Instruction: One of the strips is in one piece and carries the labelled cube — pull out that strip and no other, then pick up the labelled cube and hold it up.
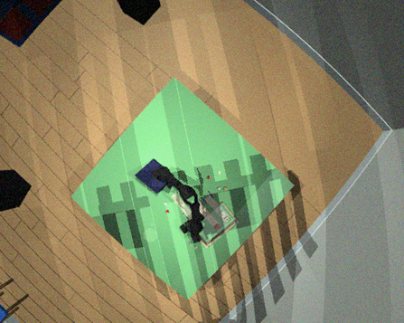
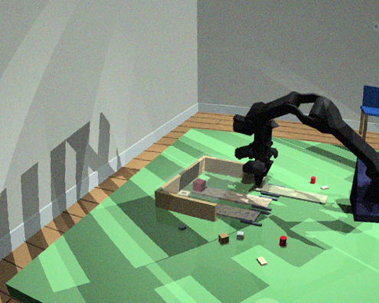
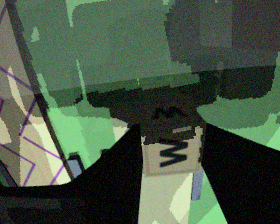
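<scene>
wrist view: the gripper has its two dark fingers closed partway on the labelled cube, a tan block with a dark letter on its face. the cube sits on a pale strip running down between the fingers. exterior view: the black arm bends down at the open end of a low wooden tray. a maroon cube rests on another strip inside the tray. two red cylinders stand on the green mat.
</scene>
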You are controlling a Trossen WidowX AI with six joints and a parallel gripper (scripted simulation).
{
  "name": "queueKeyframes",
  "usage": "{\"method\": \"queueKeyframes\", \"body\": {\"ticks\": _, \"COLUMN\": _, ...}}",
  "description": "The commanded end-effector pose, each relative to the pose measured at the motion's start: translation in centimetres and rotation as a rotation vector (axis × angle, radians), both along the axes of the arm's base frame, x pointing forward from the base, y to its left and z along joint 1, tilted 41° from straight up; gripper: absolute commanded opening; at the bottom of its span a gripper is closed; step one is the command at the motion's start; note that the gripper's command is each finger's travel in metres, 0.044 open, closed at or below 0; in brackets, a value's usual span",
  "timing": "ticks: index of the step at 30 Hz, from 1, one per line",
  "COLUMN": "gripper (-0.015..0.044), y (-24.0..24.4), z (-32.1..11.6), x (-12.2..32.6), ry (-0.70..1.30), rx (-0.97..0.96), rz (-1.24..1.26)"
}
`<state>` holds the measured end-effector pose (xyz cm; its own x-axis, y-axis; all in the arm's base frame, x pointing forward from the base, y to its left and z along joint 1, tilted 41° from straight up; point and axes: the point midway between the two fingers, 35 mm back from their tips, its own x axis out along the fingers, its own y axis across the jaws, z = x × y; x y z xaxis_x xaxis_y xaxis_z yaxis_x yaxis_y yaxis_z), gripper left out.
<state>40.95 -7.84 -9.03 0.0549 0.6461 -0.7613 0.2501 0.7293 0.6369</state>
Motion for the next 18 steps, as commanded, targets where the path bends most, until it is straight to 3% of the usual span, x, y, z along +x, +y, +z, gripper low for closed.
{"method": "queueKeyframes", "body": {"ticks": 1, "gripper": 0.0006, "y": -0.1, "z": 0.2, "x": -0.2, "ry": 0.0, "rx": 0.0, "rz": 0.0}}
{"method": "queueKeyframes", "body": {"ticks": 18, "gripper": 0.0, "y": -1.4, "z": 4.0, "x": -6.0, "ry": 0.008, "rx": 0.006, "rz": -0.004}}
